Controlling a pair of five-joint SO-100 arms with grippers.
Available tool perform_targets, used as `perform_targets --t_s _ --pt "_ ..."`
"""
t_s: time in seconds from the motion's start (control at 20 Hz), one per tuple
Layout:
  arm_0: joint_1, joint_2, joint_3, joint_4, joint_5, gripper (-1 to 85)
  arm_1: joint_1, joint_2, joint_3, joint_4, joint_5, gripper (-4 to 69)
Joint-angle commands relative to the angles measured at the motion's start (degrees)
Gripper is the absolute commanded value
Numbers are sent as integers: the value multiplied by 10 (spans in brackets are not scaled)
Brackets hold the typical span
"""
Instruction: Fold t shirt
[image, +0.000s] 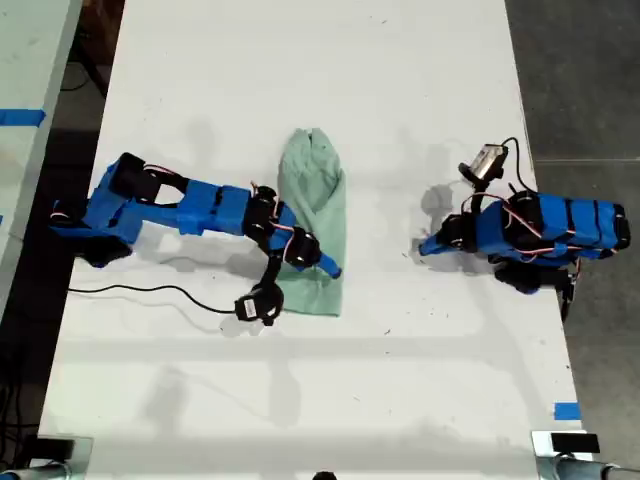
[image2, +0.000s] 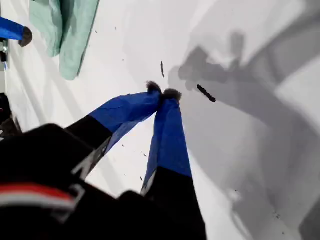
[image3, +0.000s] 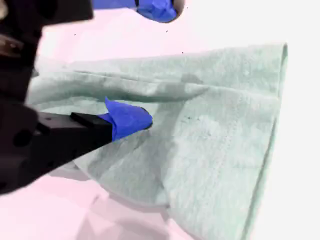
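- A white table (image: 400, 120) carries everything, its top scuffed with small dark specks.
- The t shirt (image: 318, 215) lies flat on it, folded into a long strip, under my second gripper (image3: 130, 120).
- A black cable (image: 150, 291) trails across the tabletop, beside that arm.
- My first gripper (image2: 162, 93) touches bare table, well apart from the shirt.
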Motion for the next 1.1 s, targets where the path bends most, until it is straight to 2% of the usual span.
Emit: perform_targets --t_s 0.0,0.1,0.2,0.3,0.45,0.5,0.55,0.6,0.7,0.75,1.05 --pt "-9 131 -4 81 -55 -1 0 9 32 1 3 10" --pt "-11 260 59 129 -81 -1 0 9 32 1 3 10" --pt "-8 435 178 114 -94 -1 0 9 32 1 3 10" --pt "-8 661 406 41 -105 -1 0 9 32 1 3 10" --pt "-19 1096 890 -149 -113 -2 1 9 32 1 4 10" --pt "-21 1247 1024 -170 -112 -2 1 9 32 1 4 10" --pt "-25 1403 1136 -156 -97 -2 1 9 32 1 4 10" --pt "-33 1438 1192 -142 -83 -2 1 9 32 1 5 10" --pt "-65 1415 1262 -178 -44 -2 0 9 32 1 8 10" --pt "-70 1438 1260 -150 -45 -2 0 9 32 1 9 10" --pt "-82 1437 1260 -127 -53 -2 -1 9 32 1 9 11"
